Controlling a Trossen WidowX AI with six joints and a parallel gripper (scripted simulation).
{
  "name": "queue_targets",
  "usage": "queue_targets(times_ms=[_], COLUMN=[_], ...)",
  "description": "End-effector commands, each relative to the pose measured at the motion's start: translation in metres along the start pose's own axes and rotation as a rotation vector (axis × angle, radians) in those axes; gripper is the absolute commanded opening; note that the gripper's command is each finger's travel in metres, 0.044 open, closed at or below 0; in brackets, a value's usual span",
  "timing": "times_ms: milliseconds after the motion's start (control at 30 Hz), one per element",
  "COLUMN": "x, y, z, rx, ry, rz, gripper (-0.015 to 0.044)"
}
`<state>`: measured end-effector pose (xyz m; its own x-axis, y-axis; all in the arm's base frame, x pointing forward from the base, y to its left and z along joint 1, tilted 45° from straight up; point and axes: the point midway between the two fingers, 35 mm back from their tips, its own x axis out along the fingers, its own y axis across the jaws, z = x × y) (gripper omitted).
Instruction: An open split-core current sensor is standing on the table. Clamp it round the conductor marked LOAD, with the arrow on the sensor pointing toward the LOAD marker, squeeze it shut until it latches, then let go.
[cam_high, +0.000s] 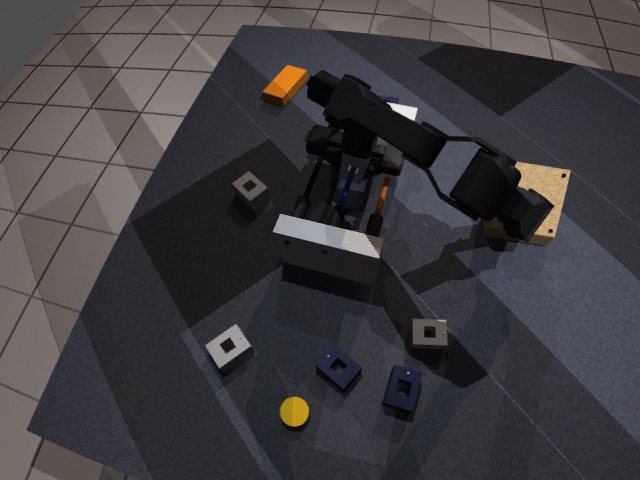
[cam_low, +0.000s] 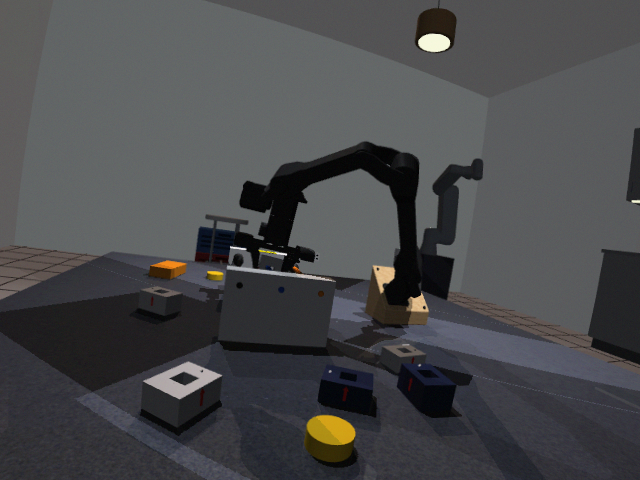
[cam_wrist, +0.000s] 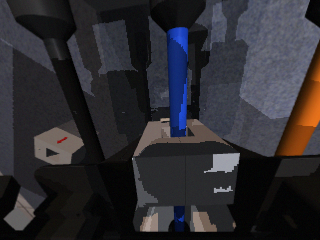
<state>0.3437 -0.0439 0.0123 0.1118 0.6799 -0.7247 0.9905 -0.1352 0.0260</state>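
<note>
The grey-beige split-core sensor (cam_wrist: 160, 180) is around the blue conductor (cam_wrist: 178, 80) (cam_high: 347, 188). Its two halves meet at a thin seam in the wrist view; whether it is latched cannot be told. My gripper (cam_wrist: 173, 135) (cam_high: 354, 167) has a finger against each side of the sensor and is shut on it. The black conductor (cam_wrist: 70, 90) (cam_high: 313, 178) is on one side, the orange conductor (cam_wrist: 302, 115) (cam_high: 383, 193) on the other. The sensor's arrow and the LOAD marking cannot be read. In the exterior view the front panel hides the sensor.
The white front panel (cam_high: 330, 268) (cam_low: 276, 315) stands before the conductors. A small grey block (cam_high: 249, 186) (cam_wrist: 57, 145) is beside them. Other white and navy blocks, a yellow disc (cam_high: 294, 411) (cam_low: 329, 437), an orange block (cam_high: 285, 84) and a wooden block (cam_low: 398, 314) stand around.
</note>
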Motion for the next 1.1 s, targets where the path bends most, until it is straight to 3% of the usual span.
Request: queue_targets(times_ms=[0, 133, 600, 1067], x=[-0.0019, -0.0052, -0.0034, -0.0034], y=[0.0004, 0.0006, 0.0005, 0.0005], z=[0.0002, 0.0004, 0.0003, 0.0003], rx=[0.005, 0.01, 0.006, 0.006], ry=[0.001, 0.003, 0.0, 0.0], rz=[0.039, 0.125, 0.12, 0.12], gripper=[0.0108, 0.0003, 0.0, 0.0368])
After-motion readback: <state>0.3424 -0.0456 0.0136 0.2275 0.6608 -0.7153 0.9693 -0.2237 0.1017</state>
